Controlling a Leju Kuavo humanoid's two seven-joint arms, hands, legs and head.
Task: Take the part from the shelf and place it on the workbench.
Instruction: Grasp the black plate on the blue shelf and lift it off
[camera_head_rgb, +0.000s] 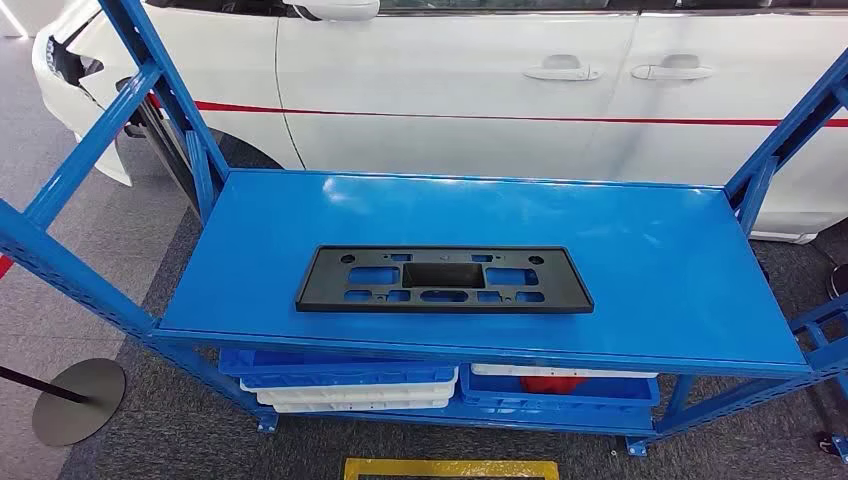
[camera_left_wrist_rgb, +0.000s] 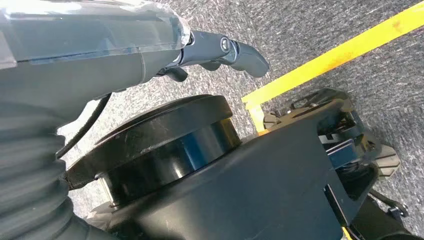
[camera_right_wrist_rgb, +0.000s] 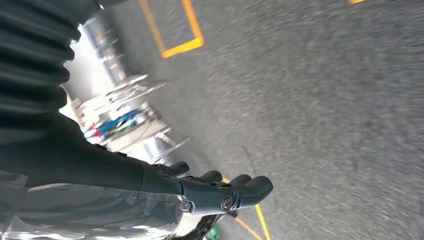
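the left hand and right hand hang empty over the floor, fingers loosely extended, while the part lies flat mid-shelf, so a one-sided grab could tip and drop it.

part on shelf, car behind

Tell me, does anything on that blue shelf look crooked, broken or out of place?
Nothing stands out. The black part lies flat and square on the shelf, apart from its edges, with no visible damage. Trays below sit stacked neatly.
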